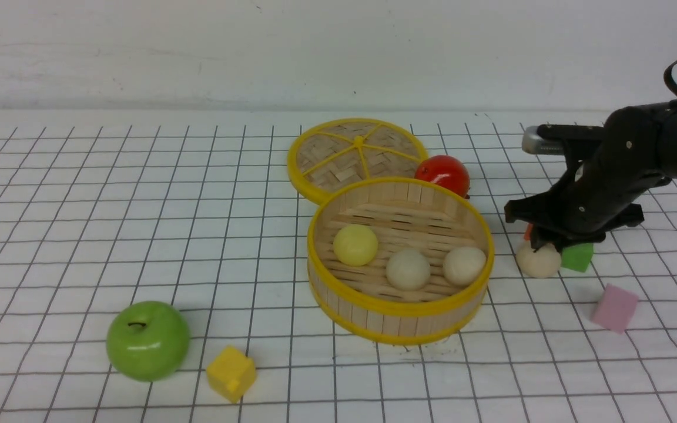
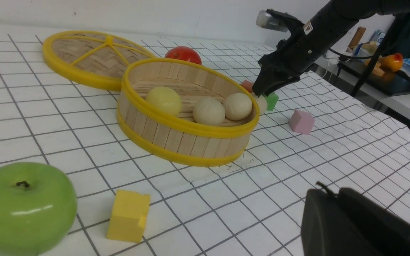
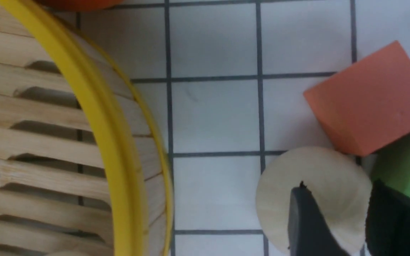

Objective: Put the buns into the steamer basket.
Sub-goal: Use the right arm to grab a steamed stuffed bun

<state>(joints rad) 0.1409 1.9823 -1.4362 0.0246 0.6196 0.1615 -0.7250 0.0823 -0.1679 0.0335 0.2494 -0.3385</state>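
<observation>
The steamer basket stands mid-table and holds three buns: a pale yellow one and two cream ones. The fourth cream bun lies on the table to the basket's right, against a green cube. My right gripper is open right over this bun. In the right wrist view one finger crosses the bun and the other sits at its edge by the green cube. My left gripper is shut and empty, well above the near table, and is out of the front view.
A woven lid and a red ball lie behind the basket. An orange cube and a green cube crowd the loose bun. A pink cube lies near right. A green apple and a yellow cube lie near left.
</observation>
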